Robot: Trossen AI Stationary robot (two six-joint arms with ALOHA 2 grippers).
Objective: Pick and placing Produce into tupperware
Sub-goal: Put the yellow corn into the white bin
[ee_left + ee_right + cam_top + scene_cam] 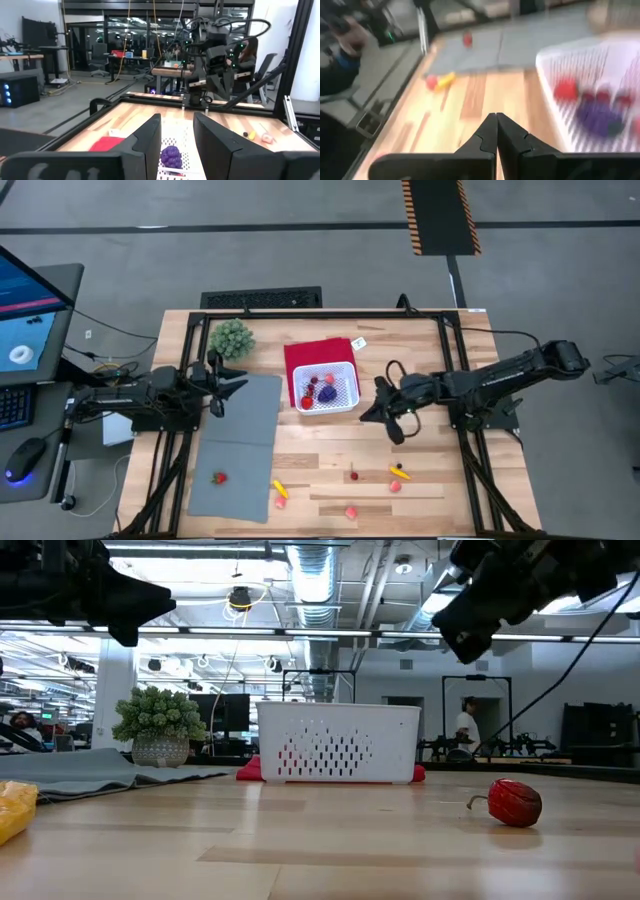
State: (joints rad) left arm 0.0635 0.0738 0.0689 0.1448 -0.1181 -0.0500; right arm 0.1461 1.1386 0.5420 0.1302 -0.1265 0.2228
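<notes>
The white latticed tupperware (325, 388) stands on a red cloth at mid-table and holds a purple piece (327, 393) and a few red ones. More produce lies loose: a red piece (219, 477) on the grey mat, a yellow one (280, 490), and small red, yellow and pink ones (396, 480) near the near edge. My left gripper (232, 383) hovers open over the mat's far corner, left of the tupperware (175, 150). My right gripper (383, 420) hangs shut and empty just right of the tupperware (600, 85), above the table.
A green bushy plant (231, 338) sits in a pot at the far left. The grey mat (240, 450) covers the left part of the table. A dark frame rail (455, 380) runs along the table's sides. A red piece (515, 802) lies close to the low camera.
</notes>
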